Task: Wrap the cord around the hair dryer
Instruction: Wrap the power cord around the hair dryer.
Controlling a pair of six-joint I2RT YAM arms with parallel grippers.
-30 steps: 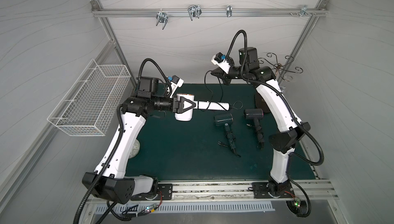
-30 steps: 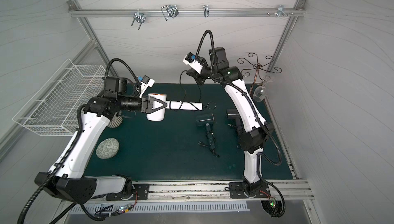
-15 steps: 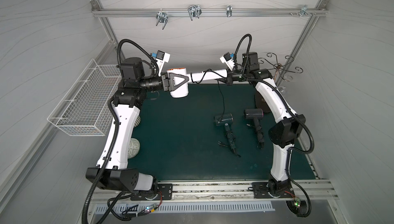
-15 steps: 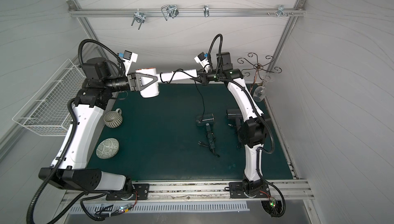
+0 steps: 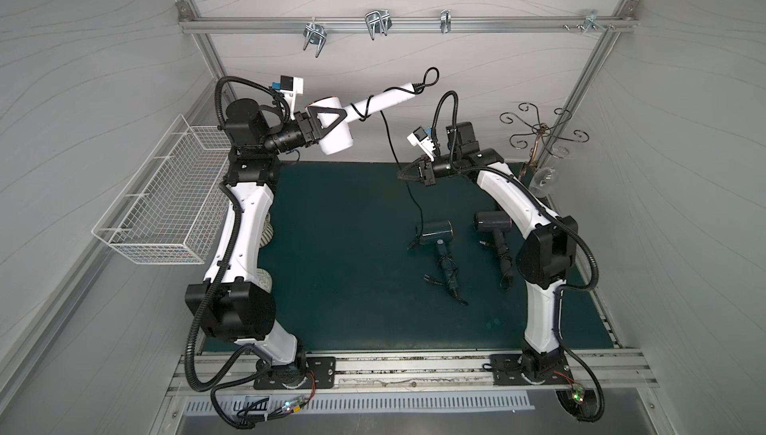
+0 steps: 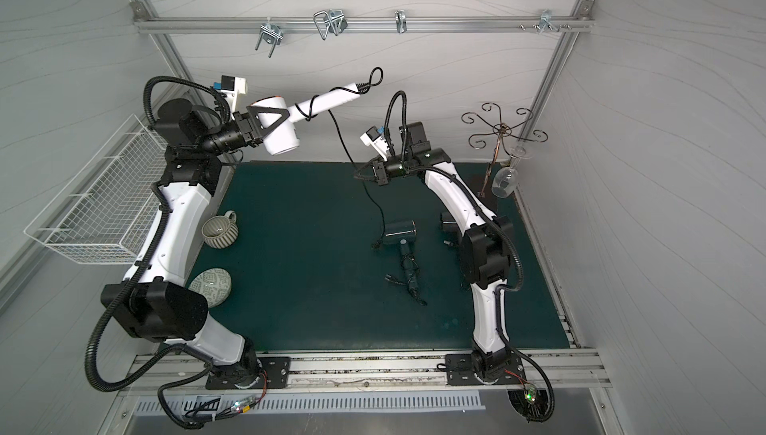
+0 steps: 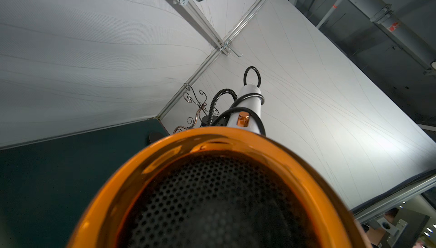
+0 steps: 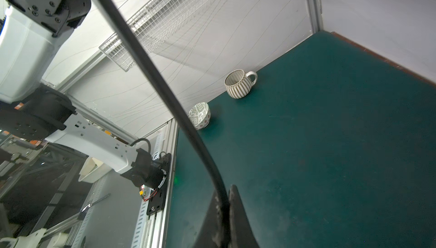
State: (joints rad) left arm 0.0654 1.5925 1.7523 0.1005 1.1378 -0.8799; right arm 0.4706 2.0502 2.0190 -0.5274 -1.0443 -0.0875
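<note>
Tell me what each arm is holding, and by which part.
The left tool grips the white hair dryer by its barrel, up in the air. The right tool pinches its black cord partway along, below the handle.

hair dryer (image 5: 338,141): smooth white plastic, glossy copper rim
cord (image 8: 151,69): matt black rubber
bench (image 5: 340,267): matt green mat

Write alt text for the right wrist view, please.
The right gripper is shut on a black cord that stretches away past the left arm. Beyond, a mug and a bowl stand on the green mat.
</note>
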